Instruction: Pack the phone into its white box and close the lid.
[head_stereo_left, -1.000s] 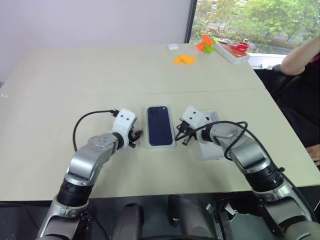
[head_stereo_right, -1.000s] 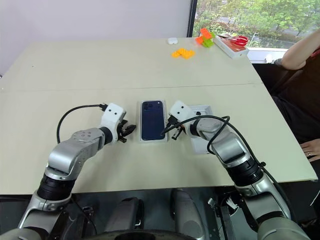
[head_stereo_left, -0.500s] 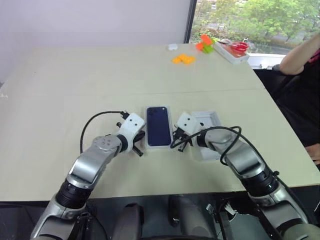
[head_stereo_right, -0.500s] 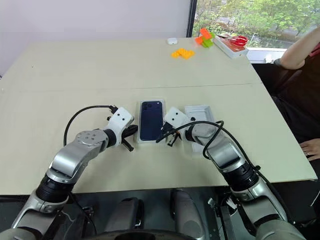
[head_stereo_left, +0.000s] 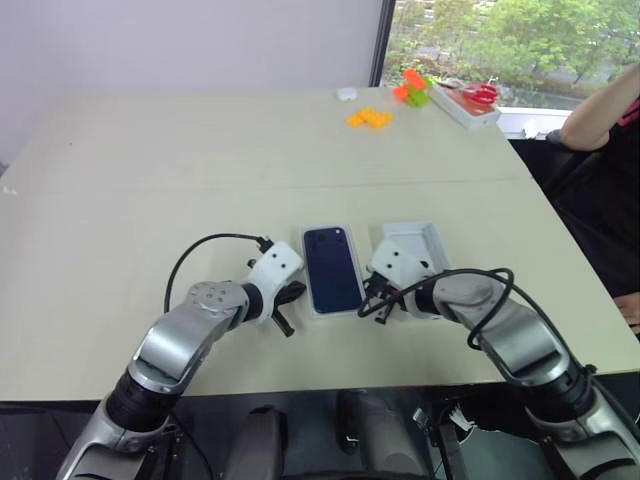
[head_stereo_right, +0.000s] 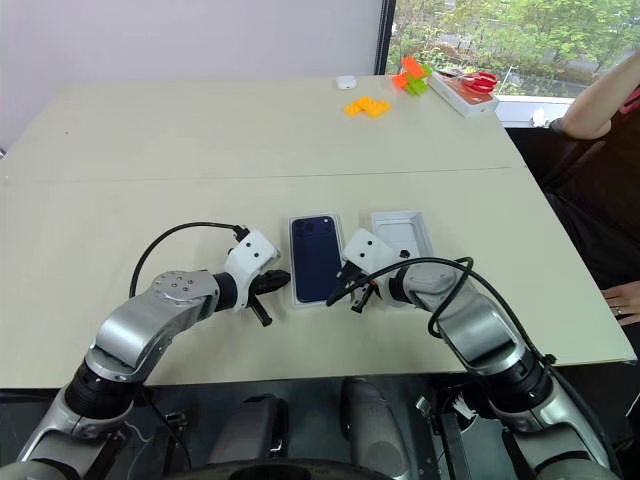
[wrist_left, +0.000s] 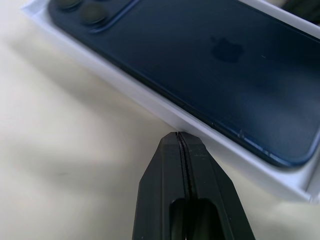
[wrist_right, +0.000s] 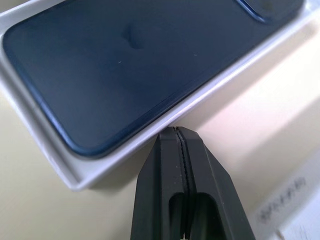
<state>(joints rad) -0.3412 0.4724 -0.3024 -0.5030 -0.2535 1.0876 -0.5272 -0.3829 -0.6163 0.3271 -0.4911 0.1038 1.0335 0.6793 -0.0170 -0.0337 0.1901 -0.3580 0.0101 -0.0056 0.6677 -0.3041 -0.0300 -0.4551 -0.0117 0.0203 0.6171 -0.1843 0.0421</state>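
Both tools have pulled back toward the bench's near edge, left tool (head_stereo_left: 284, 309) and right tool (head_stereo_left: 371, 300) each pressed together and empty, flanking the white box (head_stereo_left: 352, 304) with the phone (head_stereo_left: 333, 268) seated inside, so fetching the lid (head_stereo_left: 420, 240) looks next.

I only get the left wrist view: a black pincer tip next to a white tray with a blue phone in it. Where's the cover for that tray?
Observer: The lid lies open side up on the table, just to the right of the white box, not on it.
Operator: Is there a second pincer somewhere?
Observer: Yes. The right pincer is shut, with its tip at the box's opposite long side. The phone sits between it and the left pincer.
Operator: Anything else on the table?
Observer: A small pile of orange blocks lies at the far end.
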